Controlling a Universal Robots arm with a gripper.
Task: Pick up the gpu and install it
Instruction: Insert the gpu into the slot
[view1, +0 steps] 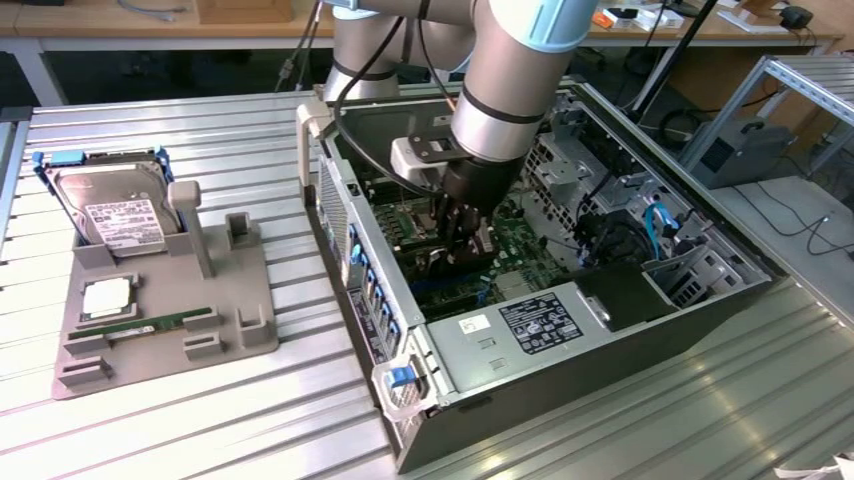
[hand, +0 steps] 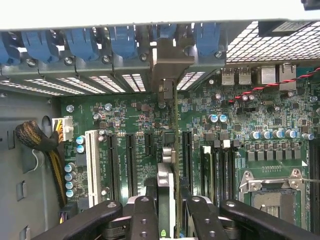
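Observation:
My gripper (view1: 463, 245) reaches down into the open computer case (view1: 350, 215), over the green motherboard (hand: 280, 115). It is shut on the gpu (hand: 168, 165), a thin dark card that the wrist view shows edge-on between the two black fingers (hand: 144, 215). The card stands upright over the row of expansion slots (hand: 131, 160). Its silver bracket (hand: 170, 62) sits at the case's rear wall, among the blue slot clips (hand: 120, 40). In the exterior view the gpu (view1: 441, 265) is a dark shape just under the fingers. Whether its edge sits in a slot is hidden.
A grey fixture (view1: 214, 310) lies at the exterior view's left, holding a silver hard drive (view1: 118, 215) and a green memory stick (view1: 147, 327). Inside the case are a power supply (view1: 534, 325), a drive cage (view1: 694, 270), cables (hand: 37, 140) and the processor socket (hand: 275, 200).

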